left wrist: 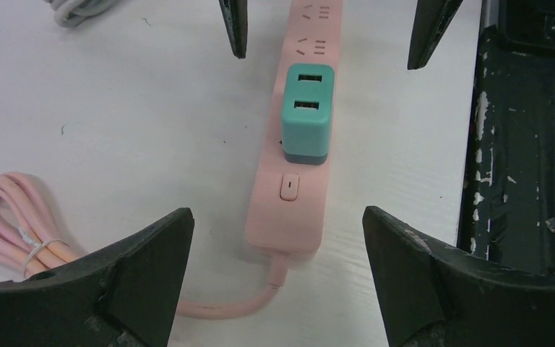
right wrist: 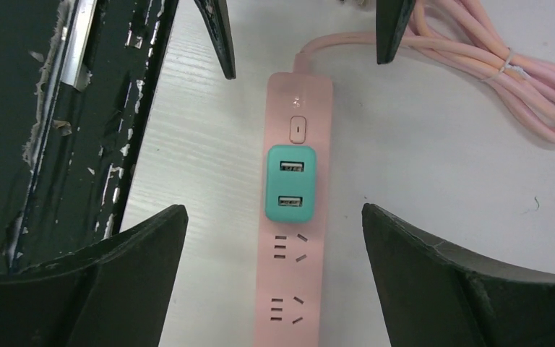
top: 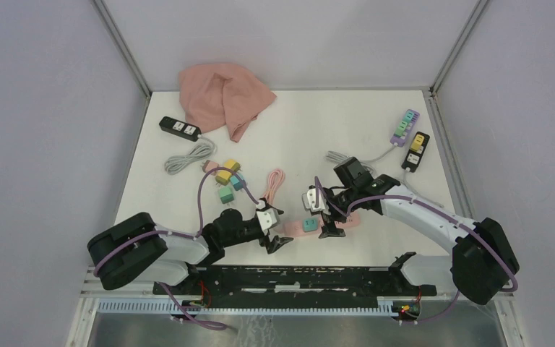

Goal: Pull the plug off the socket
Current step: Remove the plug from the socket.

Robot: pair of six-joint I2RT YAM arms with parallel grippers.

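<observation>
Two robot arms face each other over a pink power strip [left wrist: 316,32] near the front edge of the table [top: 376,116], with the pull itself not yet begun. At left, the left gripper [left wrist: 278,217] hangs wide open and empty over the strip's corded end, by the switch [left wrist: 289,186]. The coiled pink cord [left wrist: 7,210] lies nearby toward the far side. Between the grippers sits the teal plug [left wrist: 306,108], a two-port USB adapter seated upright in the socket next to the switch, while the two sockets beyond it are bare. At right, the right gripper [right wrist: 274,210] is likewise spread wide and holds nothing, poised over the unused end. No bin or tray appears. The next move likely calls for one gripper to pin the strip flat while the other closes on the plug's sides and lifts straight up. A skewed pull could drag the light strip along.
</observation>
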